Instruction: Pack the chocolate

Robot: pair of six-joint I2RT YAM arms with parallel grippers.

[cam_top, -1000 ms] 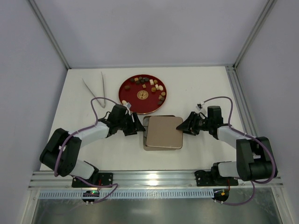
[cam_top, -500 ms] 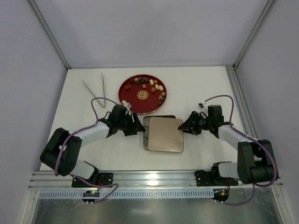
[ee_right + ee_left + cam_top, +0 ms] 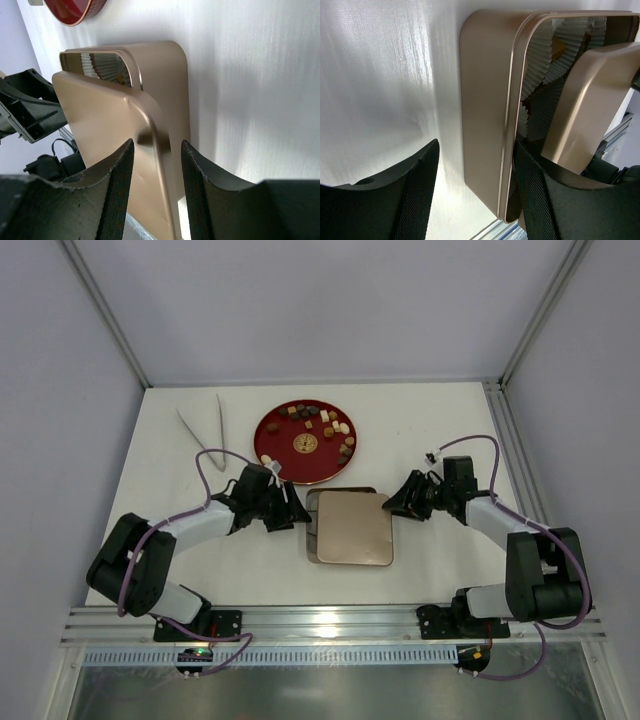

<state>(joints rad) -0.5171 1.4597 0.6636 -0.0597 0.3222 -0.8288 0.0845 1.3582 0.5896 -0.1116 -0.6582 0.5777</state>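
Top external: chocolate (image 3: pixel 327 417) loose on red plate (image 3: pixel 283 458), likely light and easily dented, best pinched singly across its sides; left jaws wide astride box (image 3: pixel 482 110) wall, right jaws part open astride lid's edge.

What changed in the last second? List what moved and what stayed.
The right fingers, part open astride the lid's edge, shifted a little, and the lid slid slightly toward the near right, leaving the tin bare along its far and left rim, paper cups inside. The left fingers, open astride the tin's left wall, the red plate, chocolate and tongs stayed put.
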